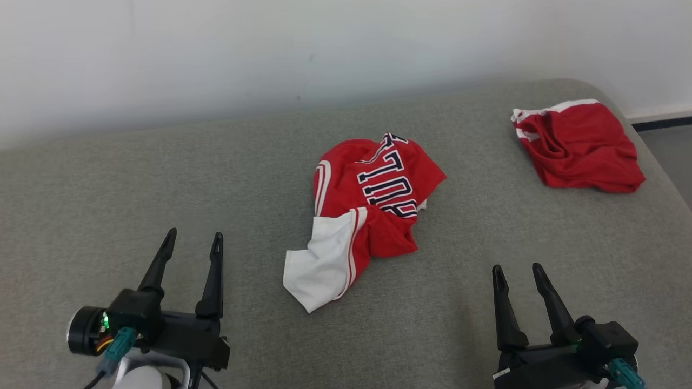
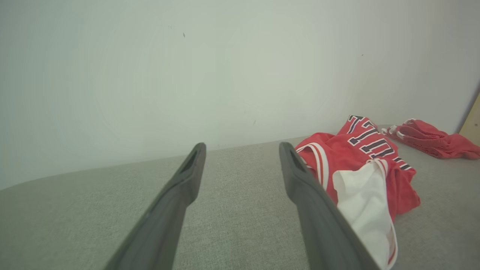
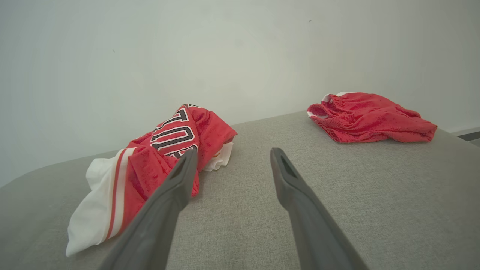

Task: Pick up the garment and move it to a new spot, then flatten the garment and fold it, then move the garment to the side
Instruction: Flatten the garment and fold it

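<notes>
A crumpled red garment [image 1: 373,194] with dark lettering and a white panel lies in a heap at the middle of the grey padded surface [image 1: 162,178]. It also appears at the right in the left wrist view [image 2: 360,165] and at the left in the right wrist view [image 3: 161,157]. My left gripper [image 1: 194,240] rests open at the lower left, well to the left of the heap, nothing between its fingers. My right gripper [image 1: 518,268] stands open at the lower right, apart from the heap and holding nothing.
A second red garment [image 1: 581,146] with white trim lies bunched at the far right corner of the surface, seen too in the right wrist view [image 3: 369,118]. A pale wall [image 1: 270,54] runs along the back. The surface's right edge drops to a floor [image 1: 670,146].
</notes>
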### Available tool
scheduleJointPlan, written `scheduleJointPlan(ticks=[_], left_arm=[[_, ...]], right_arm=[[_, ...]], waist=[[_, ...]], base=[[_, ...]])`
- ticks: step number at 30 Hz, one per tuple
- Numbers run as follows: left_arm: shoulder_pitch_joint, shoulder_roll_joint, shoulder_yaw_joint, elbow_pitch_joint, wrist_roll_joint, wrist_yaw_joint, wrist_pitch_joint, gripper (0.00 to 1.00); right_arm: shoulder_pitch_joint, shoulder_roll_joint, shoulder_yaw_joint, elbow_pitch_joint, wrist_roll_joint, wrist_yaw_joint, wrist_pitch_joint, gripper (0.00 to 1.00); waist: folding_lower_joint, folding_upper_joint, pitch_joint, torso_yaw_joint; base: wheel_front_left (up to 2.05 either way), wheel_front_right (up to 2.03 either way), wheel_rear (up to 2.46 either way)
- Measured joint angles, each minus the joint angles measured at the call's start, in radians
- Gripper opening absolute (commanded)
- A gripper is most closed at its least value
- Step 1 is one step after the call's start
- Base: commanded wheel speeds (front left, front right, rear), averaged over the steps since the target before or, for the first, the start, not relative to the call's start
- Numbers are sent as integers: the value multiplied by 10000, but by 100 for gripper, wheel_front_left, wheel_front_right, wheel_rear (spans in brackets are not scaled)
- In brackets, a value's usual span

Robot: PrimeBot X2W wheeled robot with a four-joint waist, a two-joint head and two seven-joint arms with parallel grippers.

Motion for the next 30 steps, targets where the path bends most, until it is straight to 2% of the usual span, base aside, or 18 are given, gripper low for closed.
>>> scheduleJointPlan(ticks=[10,23,24,25,30], left_arm=[[-626,362,-1453,1509,-543,0,0,100],[-1084,654,-2991,3524,-1151,-2,71,100],[-1103,637,-3062,3668,-1250,-2,73,24],[-1169,629,-3150,3756,-1306,0,71,0],[-1429,575,-3239,3868,-1549,-2,27,0]], right_arm=[[-188,27,-81,-19,63,0,2,100],[-474,46,109,35,148,0,0,100],[-472,46,82,31,146,0,0,100],[-467,44,69,21,144,0,2,100],[-263,46,-92,-21,92,0,0,100]], waist=[[0,0,803,-885],[1,1,1094,-1386],[0,1,1072,-1429],[0,1,1045,-1468],[0,1,806,-1522]], base=[[0,0,0],[0,0,0],[0,0,0],[0,0,0],[0,0,0]])
